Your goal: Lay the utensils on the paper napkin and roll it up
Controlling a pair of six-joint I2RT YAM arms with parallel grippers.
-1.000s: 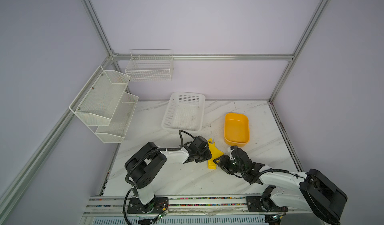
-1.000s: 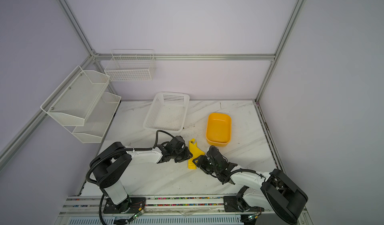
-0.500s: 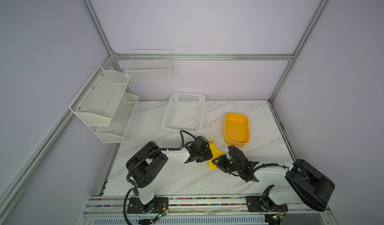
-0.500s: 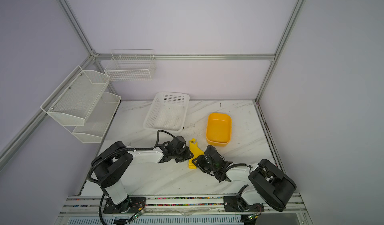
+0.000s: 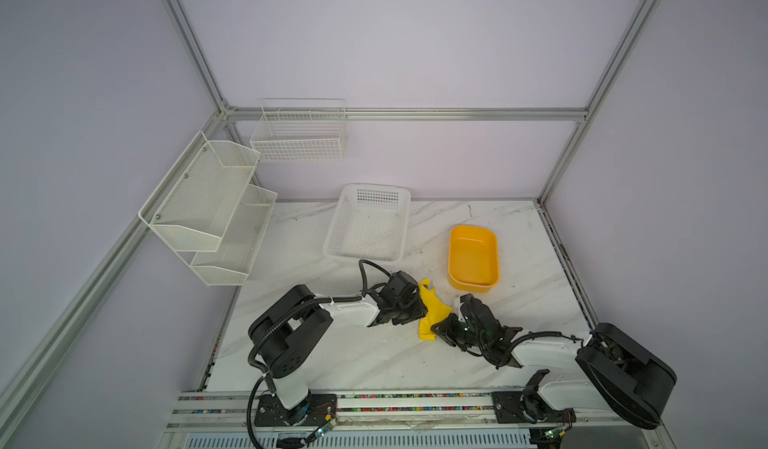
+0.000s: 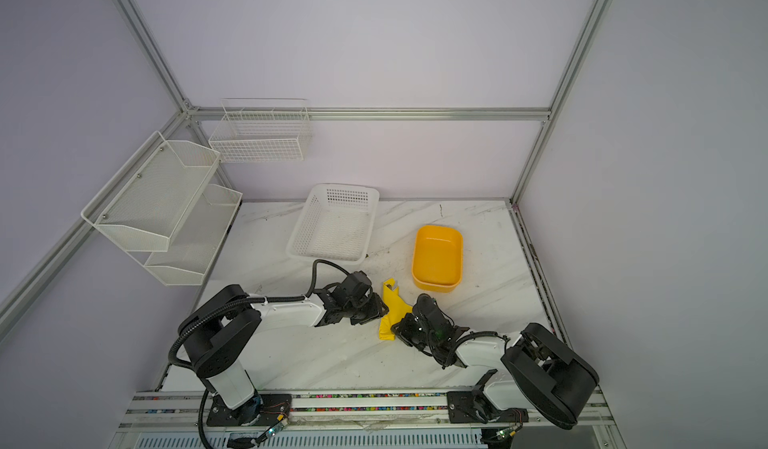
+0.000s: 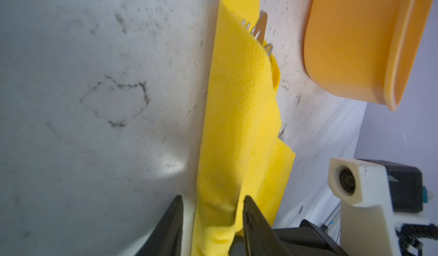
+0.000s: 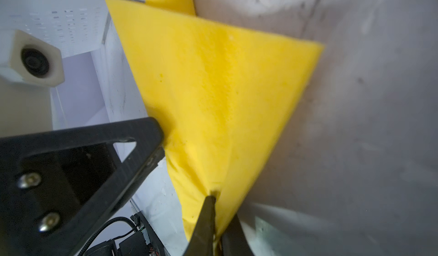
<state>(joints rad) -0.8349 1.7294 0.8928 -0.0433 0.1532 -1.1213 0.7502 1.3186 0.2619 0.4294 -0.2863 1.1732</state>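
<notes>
The utensils (image 7: pixel 259 28) are lying inside the half-rolled paper napkin (image 7: pixel 239 124) on the table (image 7: pixel 94 124); the right gripper (image 8: pixel 216 202) is pinching its flap, the left gripper (image 7: pixel 212 199) is straddling it, jaws apart; the final rolling is still waiting

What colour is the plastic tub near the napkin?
Orange-yellow; the tub shows best in a top view.

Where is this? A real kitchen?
Probably a robot lab booth, not a kitchen: two robot arms bolted to a rail, a bare aluminium frame around plain walls.
</notes>
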